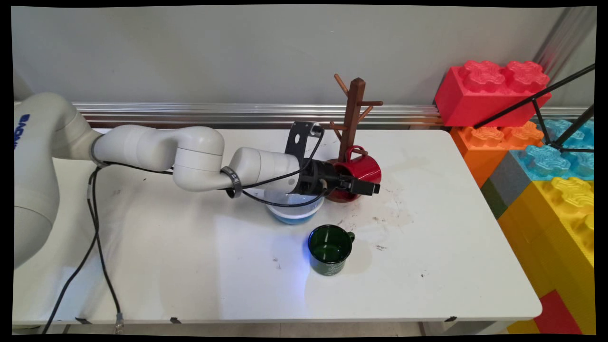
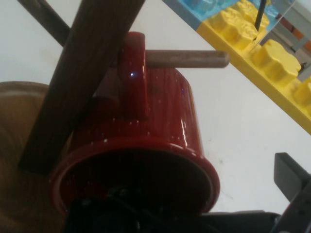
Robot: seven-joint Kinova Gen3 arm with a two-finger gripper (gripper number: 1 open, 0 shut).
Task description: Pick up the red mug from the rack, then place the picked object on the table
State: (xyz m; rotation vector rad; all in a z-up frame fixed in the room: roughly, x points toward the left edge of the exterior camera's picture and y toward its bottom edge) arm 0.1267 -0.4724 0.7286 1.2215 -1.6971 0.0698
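White table (image 1: 190, 266); I see my gripper (image 1: 366, 186) open at the red mug's (image 1: 359, 170) rim, mug hanging by its handle on the wooden mug tree (image 1: 352, 111), green mug (image 1: 329, 249) nearby.

Plain grey wall (image 1: 213, 52) behind the white table (image 1: 451, 266), giant toy bricks (image 1: 546, 190) stacked along the right side

Dark-green enamel mug (image 1: 330, 248) upright on white bench (image 1: 190, 266); blue-and-white bowl (image 1: 294, 210) just behind it. Big red, orange, blue and yellow plastic building blocks (image 1: 536, 142) stacked beside bench's right end.
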